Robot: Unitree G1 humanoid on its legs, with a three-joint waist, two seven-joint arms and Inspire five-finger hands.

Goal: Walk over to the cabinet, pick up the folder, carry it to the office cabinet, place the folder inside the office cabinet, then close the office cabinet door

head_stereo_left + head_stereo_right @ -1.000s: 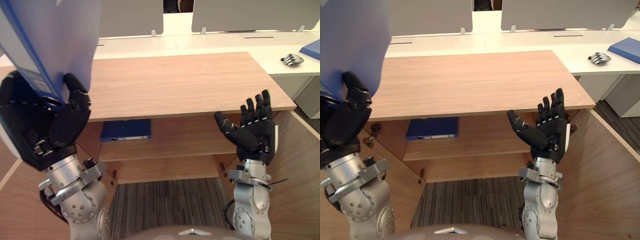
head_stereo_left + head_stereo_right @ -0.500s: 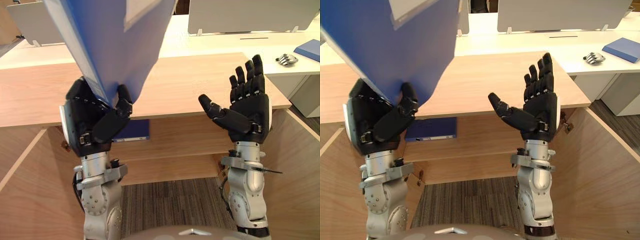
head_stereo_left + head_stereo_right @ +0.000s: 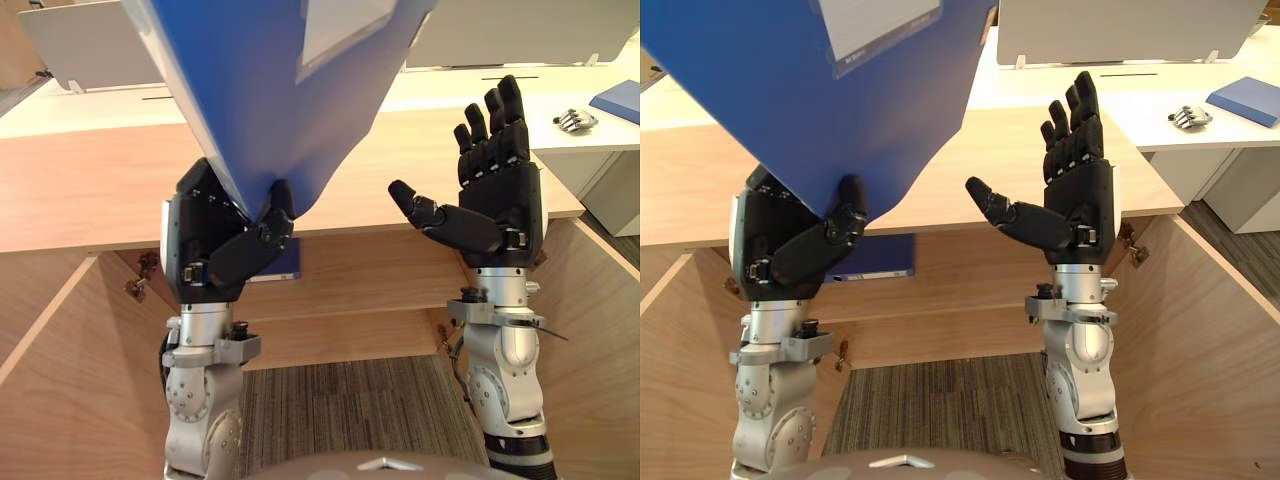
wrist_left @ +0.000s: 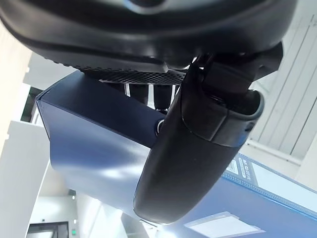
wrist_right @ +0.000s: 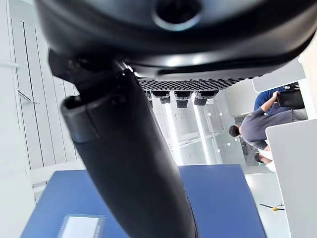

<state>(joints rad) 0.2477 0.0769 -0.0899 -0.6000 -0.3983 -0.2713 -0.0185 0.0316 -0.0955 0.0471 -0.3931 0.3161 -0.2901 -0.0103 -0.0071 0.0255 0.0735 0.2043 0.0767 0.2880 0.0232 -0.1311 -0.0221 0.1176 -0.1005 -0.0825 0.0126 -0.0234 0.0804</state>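
Note:
A large blue folder (image 3: 270, 90) with a white label is raised upright in front of me, its lower corner pinched in my left hand (image 3: 215, 255), thumb curled over the front face. The same folder (image 3: 810, 80) fills the upper left of the right eye view, and its blue cover (image 4: 99, 148) shows past the thumb in the left wrist view. My right hand (image 3: 495, 205) is held up beside it with straight fingers and empty, a short gap from the folder's edge. Below stands the open wooden cabinet (image 3: 350, 290) with a shelf.
Another blue folder (image 3: 875, 258) lies flat on the cabinet shelf behind my left hand. The cabinet's doors (image 3: 1210, 330) stand open on both sides. A white desk (image 3: 560, 110) behind carries a blue folder (image 3: 622, 100) and a small metal object (image 3: 578, 120). Grey screens stand at the back.
My left hand has swung the folder from the far left toward the middle and turned it to face me. The right hand has risen and moved closer to the folder.

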